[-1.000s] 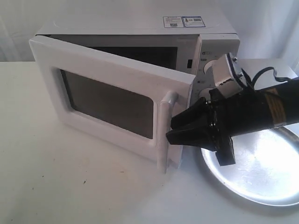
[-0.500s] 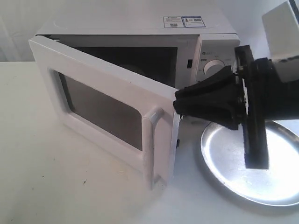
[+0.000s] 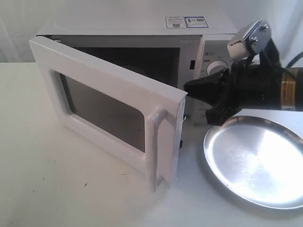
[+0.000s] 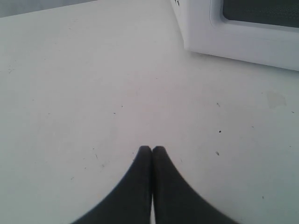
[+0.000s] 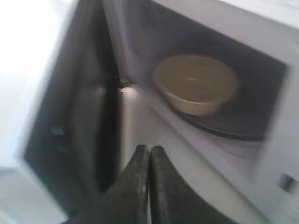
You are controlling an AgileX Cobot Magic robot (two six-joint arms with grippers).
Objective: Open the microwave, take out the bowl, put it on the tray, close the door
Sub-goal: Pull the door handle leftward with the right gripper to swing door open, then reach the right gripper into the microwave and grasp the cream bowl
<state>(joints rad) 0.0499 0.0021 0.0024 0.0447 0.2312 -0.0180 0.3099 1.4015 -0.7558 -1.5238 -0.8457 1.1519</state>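
Note:
The white microwave (image 3: pixel 142 28) stands at the back with its door (image 3: pixel 109 101) swung partly open, handle (image 3: pixel 154 142) toward the front. My right gripper (image 3: pixel 189 90) is shut and empty, its tips just behind the door's free edge, in front of the dials. In the right wrist view the gripper (image 5: pixel 149 148) points into the cavity, where the cream-white bowl (image 5: pixel 196 84) sits on the turntable. The silver tray (image 3: pixel 258 161) lies on the table to the right, with nothing on it. My left gripper (image 4: pixel 152 149) is shut over bare table, near the microwave's corner (image 4: pixel 233 32).
The white table (image 3: pixel 57 189) spreads in front of and left of the microwave. The door's dark inner face (image 5: pixel 74 116) stands close beside the right gripper. The left arm does not show in the exterior view.
The door swung wider, then stayed put. My right gripper left the handle, rose and pulled back to the right, and now sits behind the door's edge, over the tray's far side.

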